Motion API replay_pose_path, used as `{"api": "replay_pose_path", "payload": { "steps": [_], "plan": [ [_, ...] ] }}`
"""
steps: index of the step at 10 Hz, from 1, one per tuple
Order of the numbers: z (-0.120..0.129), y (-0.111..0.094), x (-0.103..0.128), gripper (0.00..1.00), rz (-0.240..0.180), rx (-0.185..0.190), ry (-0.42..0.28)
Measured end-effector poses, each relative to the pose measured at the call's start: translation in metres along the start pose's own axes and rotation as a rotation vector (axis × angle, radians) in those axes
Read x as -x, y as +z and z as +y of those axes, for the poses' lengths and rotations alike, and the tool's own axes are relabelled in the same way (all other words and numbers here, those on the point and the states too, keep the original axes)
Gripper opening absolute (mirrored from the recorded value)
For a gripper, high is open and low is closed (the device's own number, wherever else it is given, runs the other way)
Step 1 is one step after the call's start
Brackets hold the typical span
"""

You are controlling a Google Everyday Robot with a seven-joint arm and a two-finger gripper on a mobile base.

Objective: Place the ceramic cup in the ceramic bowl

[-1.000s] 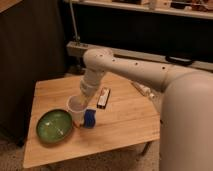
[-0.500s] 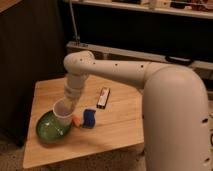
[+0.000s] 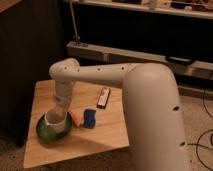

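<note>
The white ceramic cup [image 3: 56,122] is held upright in my gripper above the green ceramic bowl [image 3: 44,133] at the front left of the wooden table [image 3: 95,140]. My arm reaches down from the right, and my gripper [image 3: 60,107] sits directly over the cup's rim, at the cup's top. The bowl's middle is hidden behind the cup.
A blue object [image 3: 90,118] and a small orange item [image 3: 74,117] lie just right of the bowl. A flat white and dark bar [image 3: 103,97] lies farther back. A dark cabinet [image 3: 30,45] stands left of the table, and a shelf unit runs behind.
The arm swung left and down, carrying the cup from beside the blue object to over the bowl.
</note>
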Motion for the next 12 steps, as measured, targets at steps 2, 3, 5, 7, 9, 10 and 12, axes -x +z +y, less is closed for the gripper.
{"api": "replay_pose_path", "payload": {
  "steps": [2, 3, 5, 7, 9, 10, 12],
  "plan": [
    [0.008, 0.011, 0.006, 0.17, -0.002, 0.010, -0.038],
    [0.011, 0.013, 0.009, 0.25, -0.002, 0.011, -0.049],
    [0.018, 0.017, 0.017, 0.45, 0.002, 0.011, -0.067],
    [0.015, 0.020, 0.033, 0.65, 0.000, 0.022, -0.050],
    [0.006, 0.021, 0.041, 0.79, 0.011, 0.029, -0.029],
    [0.000, 0.023, 0.042, 0.80, 0.022, 0.035, -0.015],
    [-0.006, 0.026, 0.042, 0.80, 0.041, 0.046, -0.005]
  ]
}}
